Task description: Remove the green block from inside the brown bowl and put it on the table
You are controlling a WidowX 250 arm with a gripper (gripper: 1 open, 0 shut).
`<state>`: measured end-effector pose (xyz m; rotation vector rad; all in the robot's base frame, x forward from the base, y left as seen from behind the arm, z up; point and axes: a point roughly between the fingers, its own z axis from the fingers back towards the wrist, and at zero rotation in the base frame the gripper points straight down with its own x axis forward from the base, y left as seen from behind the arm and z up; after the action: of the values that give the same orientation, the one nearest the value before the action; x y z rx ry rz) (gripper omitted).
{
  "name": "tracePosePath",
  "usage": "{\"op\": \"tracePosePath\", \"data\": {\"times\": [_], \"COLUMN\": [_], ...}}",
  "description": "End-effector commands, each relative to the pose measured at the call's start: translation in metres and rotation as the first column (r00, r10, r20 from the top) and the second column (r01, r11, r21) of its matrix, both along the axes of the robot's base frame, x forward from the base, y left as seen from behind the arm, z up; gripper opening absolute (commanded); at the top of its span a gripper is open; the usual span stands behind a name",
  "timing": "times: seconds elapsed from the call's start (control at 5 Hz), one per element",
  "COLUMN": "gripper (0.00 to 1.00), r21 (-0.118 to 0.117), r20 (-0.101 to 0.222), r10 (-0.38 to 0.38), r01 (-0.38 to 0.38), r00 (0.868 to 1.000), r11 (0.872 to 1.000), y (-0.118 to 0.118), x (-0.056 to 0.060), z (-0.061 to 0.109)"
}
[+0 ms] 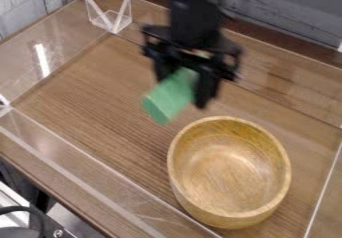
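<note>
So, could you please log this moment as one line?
gripper: shut on green block | block: above table | brown bowl: block out

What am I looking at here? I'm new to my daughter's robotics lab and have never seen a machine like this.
All the pictures come from one camera looking down at a brown wood-grain table. The black machine, blurred in the newest picture, is a single robot arm. Its fingers are closed on a green block, held above the tabletop. Beside it, nearer the camera, sits a light-brown round wooden bowl with nothing inside.
</note>
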<state>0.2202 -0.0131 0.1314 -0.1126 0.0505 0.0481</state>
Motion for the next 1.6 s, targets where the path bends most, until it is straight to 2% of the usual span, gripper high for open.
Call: {"op": "tracePosePath", "data": {"times": [0.0,0.2,0.6,1.4], "gripper": [0.0,0.0,0.0,0.0], "r21": [0.006,0.013,0.027,0.042], "r20": [0.096,0.117,0.114,0.103], "r10": [0.007,0.009,0.002,-0.009], "r01": [-0.007,-0.01,-0.005,0.005], "r00": [0.995,0.993,0.993,0.995], "r11": [1.0,1.0,1.0,0.999], "y": [0.023,0.031,0.038,0.039], "x": [0.012,0.016,0.021,0.022], "z": [0.025,0.026,0.011,-0.02]}}
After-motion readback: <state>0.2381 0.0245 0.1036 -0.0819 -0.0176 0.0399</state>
